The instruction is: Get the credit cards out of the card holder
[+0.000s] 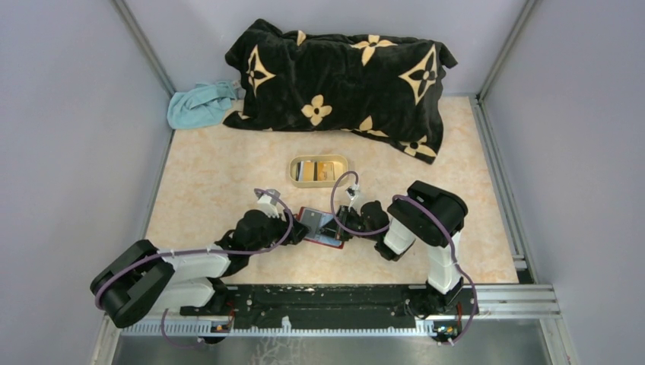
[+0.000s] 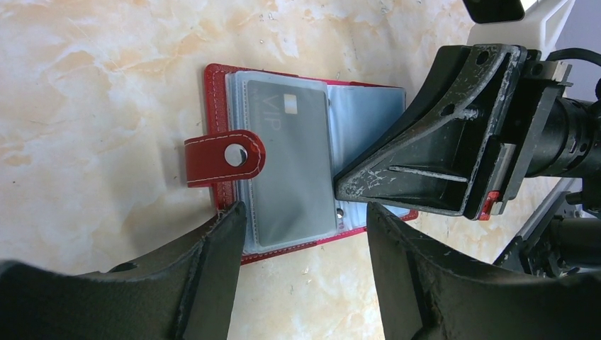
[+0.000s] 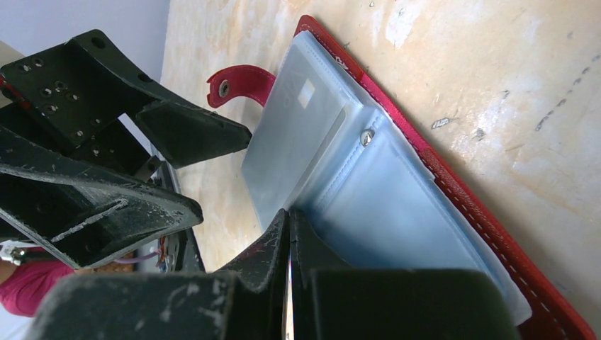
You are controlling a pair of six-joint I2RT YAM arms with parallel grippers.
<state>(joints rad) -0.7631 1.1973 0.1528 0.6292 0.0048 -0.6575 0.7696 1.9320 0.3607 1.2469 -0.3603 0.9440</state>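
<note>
Our left gripper [image 2: 306, 216] has its jaws apart over the open card holder [image 2: 212, 78]. Our right gripper [image 3: 290, 219] has its jaws pressed together, tips at the grey credit card [image 2: 290, 163]. We see the holder lying mid-desk [image 1: 213, 175], nearer the front edge than the beige tray [image 1: 295, 173].

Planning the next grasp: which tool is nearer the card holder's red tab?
Left. The left tool, open, has one finger beside the red tab; the right tool, shut, is on the far sleeve page.
</note>
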